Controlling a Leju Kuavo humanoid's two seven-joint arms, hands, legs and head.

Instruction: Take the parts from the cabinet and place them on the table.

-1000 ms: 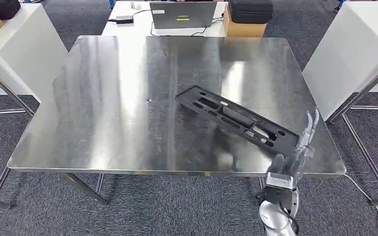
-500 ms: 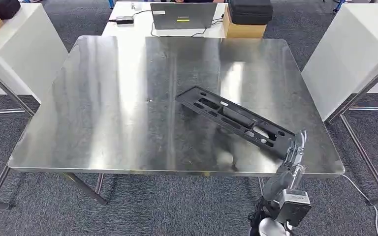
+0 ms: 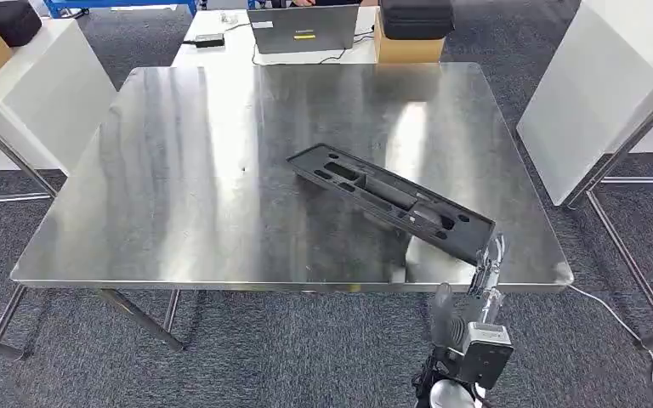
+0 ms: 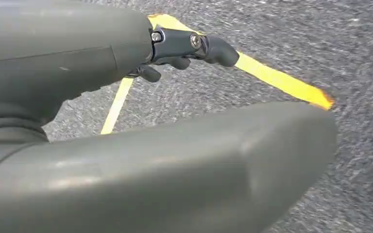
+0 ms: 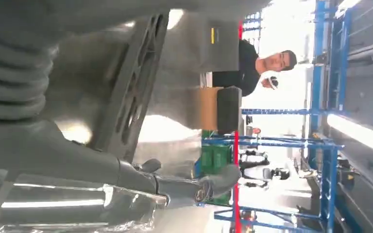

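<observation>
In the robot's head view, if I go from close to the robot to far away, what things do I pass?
Right hand → black part lying on the steel table → laptop on the white table behind, beside a cardboard box with a black case on top.

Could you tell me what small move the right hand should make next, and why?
Probably draw the right hand back from the table edge. The black part already lies flat on the steel top, and the hand appears to hold nothing, its fingers just off the part's near end, so this placement looks done.
</observation>
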